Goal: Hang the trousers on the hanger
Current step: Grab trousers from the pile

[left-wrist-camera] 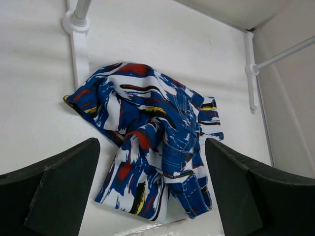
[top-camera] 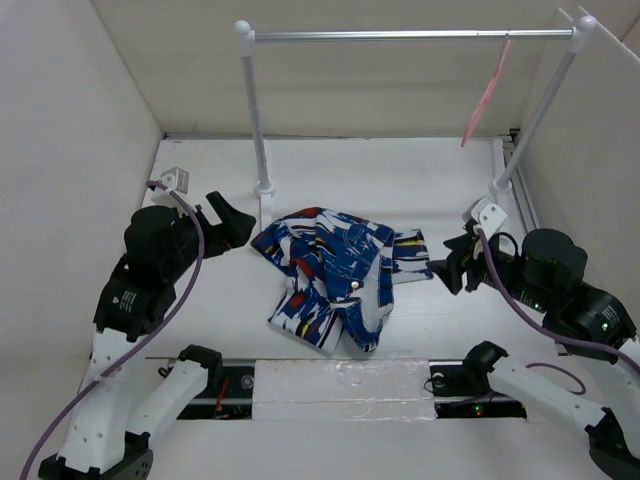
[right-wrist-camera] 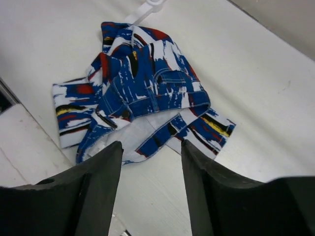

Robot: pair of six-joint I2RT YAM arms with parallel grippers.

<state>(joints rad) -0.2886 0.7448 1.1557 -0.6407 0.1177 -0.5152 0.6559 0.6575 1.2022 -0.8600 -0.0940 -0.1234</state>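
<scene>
Crumpled blue-and-white print fabric trousers [top-camera: 335,275] w/ red, black & yellow streaks lie bunched mid-frame on the white table [top-camera: 400,180] in the top view, near the left post's base. Thin pink hanger [top-camera: 487,95] hangs on the silver rail [top-camera: 400,35], upper right, well apart from the trousers. Left gripper [top-camera: 238,228], just left of the pile: fingers spread, holding nothing. Right gripper [top-camera: 450,268], just right of it: fingers apart, empty.

The trousers [top-camera: 335,278], printed in blue and white with red, black and yellow streaks, are seen crumpled in a loose heap below the silver rail [top-camera: 410,35], nearer its left post. The thin pink hanger [top-camera: 487,95] is hung, tilted, near the rail's right end.
</scene>
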